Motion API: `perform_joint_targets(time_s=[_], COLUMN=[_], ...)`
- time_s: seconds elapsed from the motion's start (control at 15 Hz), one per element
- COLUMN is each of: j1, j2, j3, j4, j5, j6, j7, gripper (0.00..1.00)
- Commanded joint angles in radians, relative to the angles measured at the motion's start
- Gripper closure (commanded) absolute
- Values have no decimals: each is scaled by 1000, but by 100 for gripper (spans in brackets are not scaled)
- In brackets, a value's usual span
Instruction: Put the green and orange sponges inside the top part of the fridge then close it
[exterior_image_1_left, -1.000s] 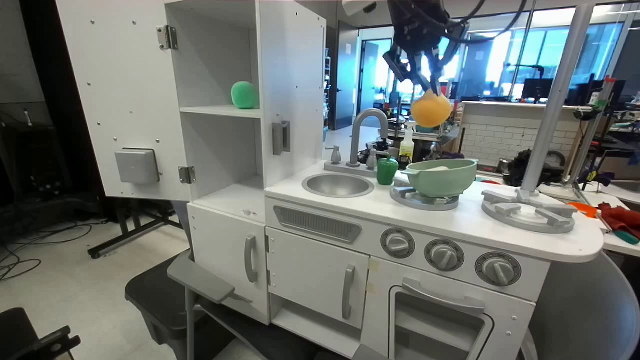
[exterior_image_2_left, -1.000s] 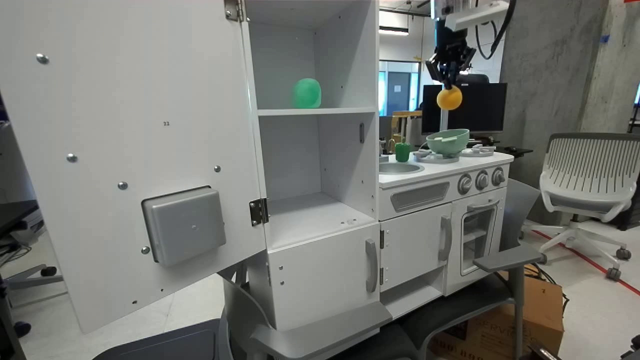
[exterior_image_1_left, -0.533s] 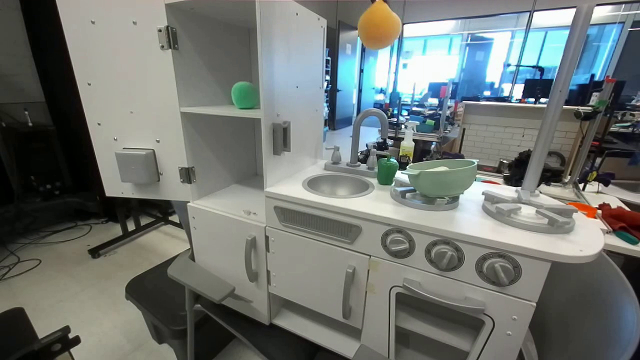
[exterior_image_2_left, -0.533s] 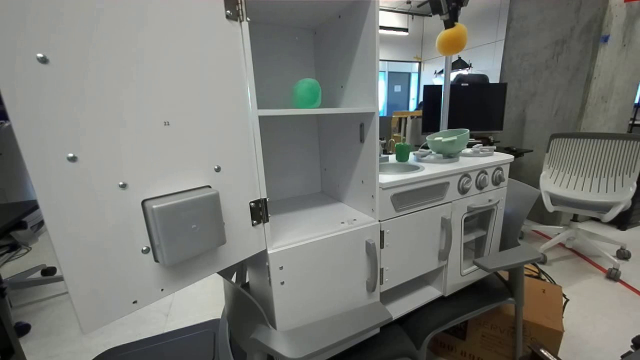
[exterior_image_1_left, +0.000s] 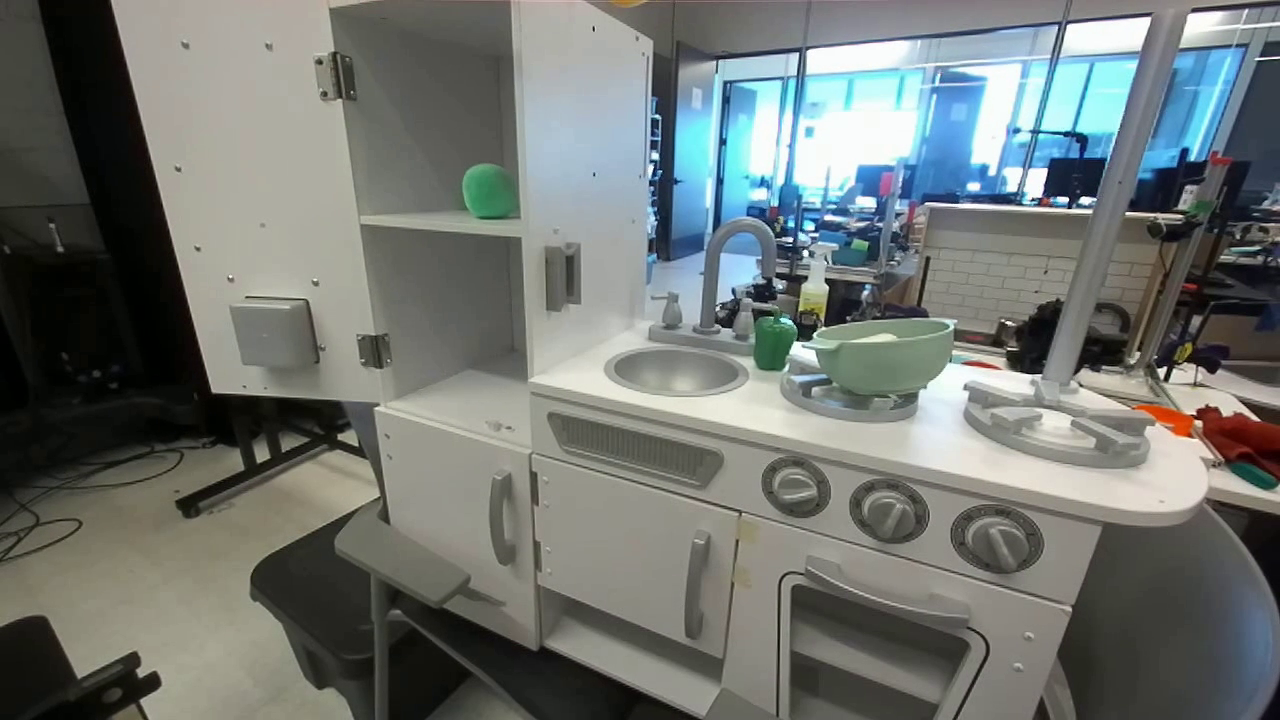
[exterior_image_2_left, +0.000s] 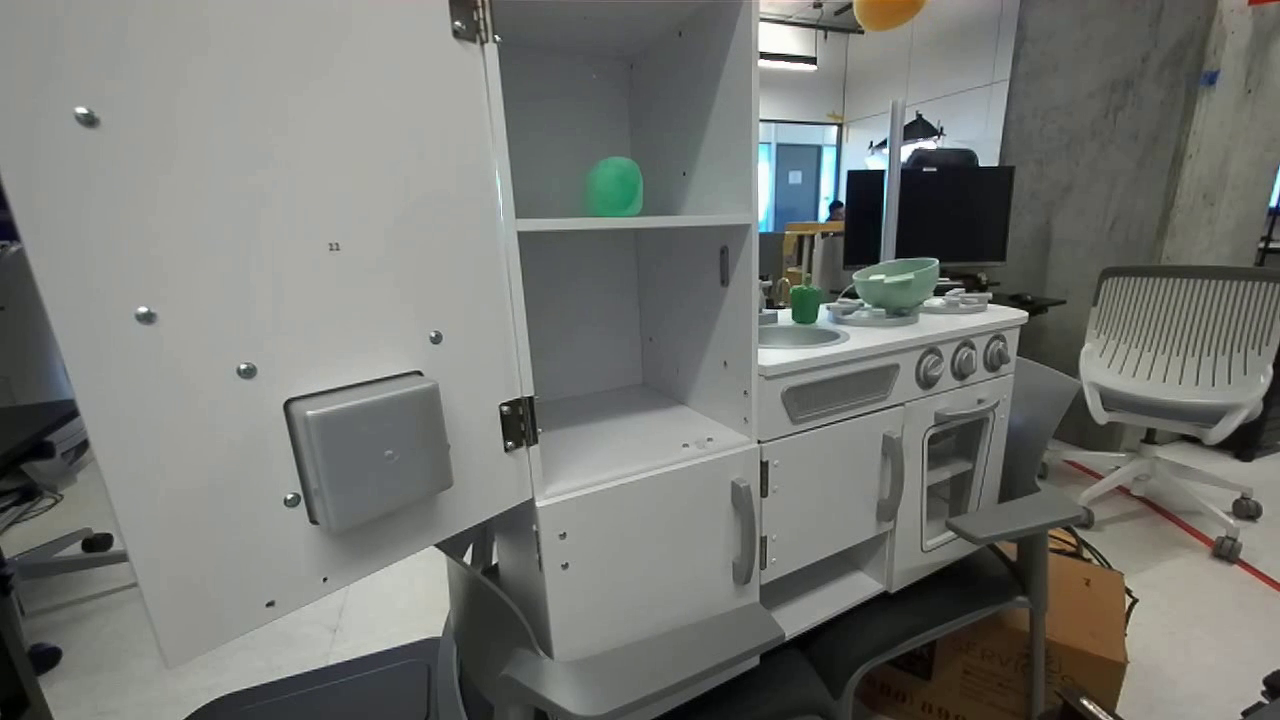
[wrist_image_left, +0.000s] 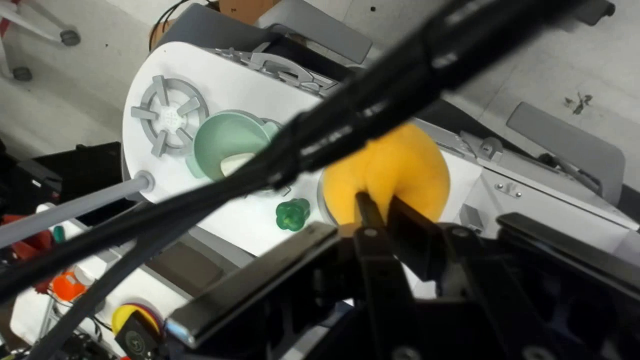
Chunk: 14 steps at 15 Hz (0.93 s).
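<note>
The green sponge (exterior_image_1_left: 489, 191) (exterior_image_2_left: 613, 187) rests on the upper shelf of the white fridge (exterior_image_1_left: 430, 120) (exterior_image_2_left: 565, 120) in both exterior views. The fridge door (exterior_image_1_left: 260, 180) (exterior_image_2_left: 300, 240) stands wide open to the left. The orange sponge (wrist_image_left: 412, 165) is pinched between the fingertips of my gripper (wrist_image_left: 378, 199), which press dents into it. In an exterior view only the sponge's lower part (exterior_image_2_left: 888, 10) shows at the top edge. The gripper itself is out of both exterior views. From the wrist view, the sponge is high above the sink and hides most of it.
A green pot (exterior_image_1_left: 885, 355) sits on a burner, with a green pepper (exterior_image_1_left: 775, 342) beside the sink (exterior_image_1_left: 676, 371). A grey faucet (exterior_image_1_left: 740, 245) rises behind the sink. The fridge side wall (exterior_image_1_left: 590, 170) stands between counter and shelves. A grey pole (exterior_image_1_left: 1110, 200) rises behind the counter.
My gripper has risen out of both exterior views with the orange sponge, moving up and, in an exterior view, leftward toward the fridge. The green sponge and door have not moved.
</note>
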Motion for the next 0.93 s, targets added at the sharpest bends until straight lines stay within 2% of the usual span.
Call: perform_joint_targets(time_s=[0.0, 0.2, 0.53, 0.87], j1=[61, 103, 173, 228], j2=[-38, -11, -12, -11], j3=[8, 14, 19, 40], j4=[-51, -11, -9, -13], j5=[-62, -85, -110, -95], j6=[-24, -58, -125, -114], j7=[-97, -172, -269, -236], gripper=[97, 97, 97, 97])
